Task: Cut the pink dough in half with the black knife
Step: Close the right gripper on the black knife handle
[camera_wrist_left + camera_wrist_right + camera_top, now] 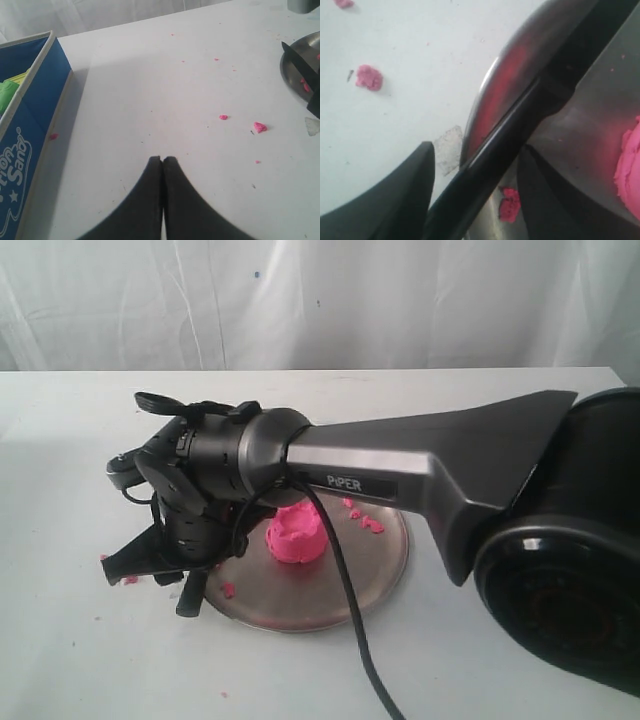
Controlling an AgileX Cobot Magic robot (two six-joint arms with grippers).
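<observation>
Squarely astride its target, the right gripper (476,152) stood with jaws spread, one finger on either side of the black knife (520,125). The knife's long axis ran between them across the rim of the steel plate (385,565). The pink dough (295,532) sat whole mid-plate, just beyond. The left gripper (161,160), pinched shut, hung well apart.

White worktop (60,640) filling lower frame, faintly speckled. White draped curtain (320,300) across upper frame, soft vertical folds. Diffuse even light, faint shadows.
</observation>
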